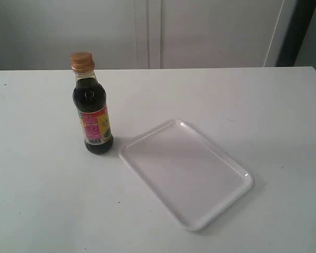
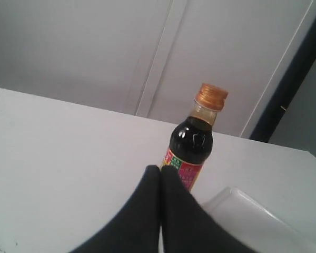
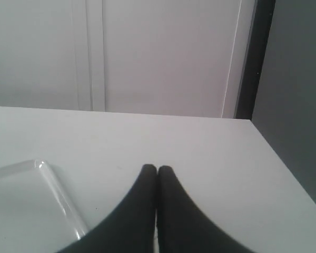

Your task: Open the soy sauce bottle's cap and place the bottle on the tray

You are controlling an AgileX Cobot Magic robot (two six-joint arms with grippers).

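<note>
- Soy sauce bottle (image 1: 92, 105) upright on white table (image 1: 37, 200), left of centre in exterior view; cap (image 1: 82, 61) up and closed; tray (image 1: 185, 172) just beside, lower right, apart from bottle. No arms or grippers visible.
- Left wrist view: left gripper (image 2: 160, 174) at bottom centre, fingers pressed together, holding nothing; bottle base hidden behind fingertips; tray corner at lower right, cut off.
- Right wrist view: right gripper (image 3: 157, 171) at bottom centre, fingers together, empty; tray at lower left, cropped; bottle out of frame.
</note>
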